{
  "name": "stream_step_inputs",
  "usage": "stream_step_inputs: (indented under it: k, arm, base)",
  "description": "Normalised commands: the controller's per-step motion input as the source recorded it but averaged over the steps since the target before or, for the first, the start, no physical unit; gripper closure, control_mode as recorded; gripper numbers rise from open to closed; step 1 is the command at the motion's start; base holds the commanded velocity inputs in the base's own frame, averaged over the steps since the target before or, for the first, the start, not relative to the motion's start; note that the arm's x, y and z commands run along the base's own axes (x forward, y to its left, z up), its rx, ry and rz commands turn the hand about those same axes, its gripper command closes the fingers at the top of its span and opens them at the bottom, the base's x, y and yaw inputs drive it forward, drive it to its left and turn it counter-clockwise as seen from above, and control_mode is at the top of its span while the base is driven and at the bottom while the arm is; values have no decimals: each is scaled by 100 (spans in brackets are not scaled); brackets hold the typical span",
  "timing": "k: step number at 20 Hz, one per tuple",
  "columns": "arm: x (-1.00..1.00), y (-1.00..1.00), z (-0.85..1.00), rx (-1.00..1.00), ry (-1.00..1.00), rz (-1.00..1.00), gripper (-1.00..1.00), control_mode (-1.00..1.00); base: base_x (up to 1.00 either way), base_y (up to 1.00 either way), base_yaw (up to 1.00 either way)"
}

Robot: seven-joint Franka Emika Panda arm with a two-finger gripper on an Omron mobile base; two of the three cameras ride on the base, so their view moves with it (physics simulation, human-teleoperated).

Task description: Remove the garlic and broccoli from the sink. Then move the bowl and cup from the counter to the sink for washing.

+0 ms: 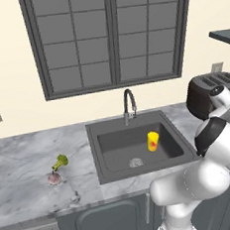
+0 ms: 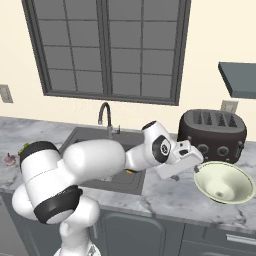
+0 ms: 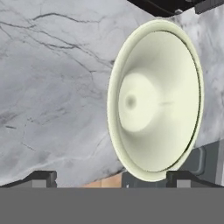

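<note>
Cream-green bowl (image 2: 223,183) sits on the marble counter (image 2: 165,192) right of the sink (image 1: 103,153), in front of a dark toaster (image 2: 212,132). Gripper (image 2: 192,161) hovers just beside its rim, jaws spread wide, holding nothing. Yellow cup (image 1: 153,141) stands inside the basin; garlic (image 1: 54,178) and broccoli (image 1: 60,162) lie on the worktop to its left.

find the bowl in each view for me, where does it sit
Left base view: the bowl is not in this picture.
Right base view: the bowl sits at the lower right, on the counter near its front edge, in front of the toaster.
Hand view: the bowl is right of centre, on the veined marble.
Shared landmark: the dark toaster, at the right edge of the left base view.
</note>
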Motion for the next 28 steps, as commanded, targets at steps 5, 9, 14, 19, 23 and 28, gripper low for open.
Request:
stream_step_inputs:
  k: [5, 9, 14, 19, 23, 28]
  arm:
    - [6, 0, -6, 0, 0, 8, -100, -100]
    - [13, -7, -11, 0, 0, 14, -100, -100]
    - [16, -6, -14, 0, 0, 12, -100, -100]
    - [16, -9, -11, 0, 0, 8, -100, -100]
    - [14, -15, -6, 0, 1, 2, -100, -100]
    - [15, -10, -7, 1, 9, 0, -100, -100]
  base:
    - [0, 0, 0]
    - [0, 0, 0]
    - [0, 0, 0]
    - [0, 0, 0]
    - [0, 0, 0]
    - [0, 0, 0]
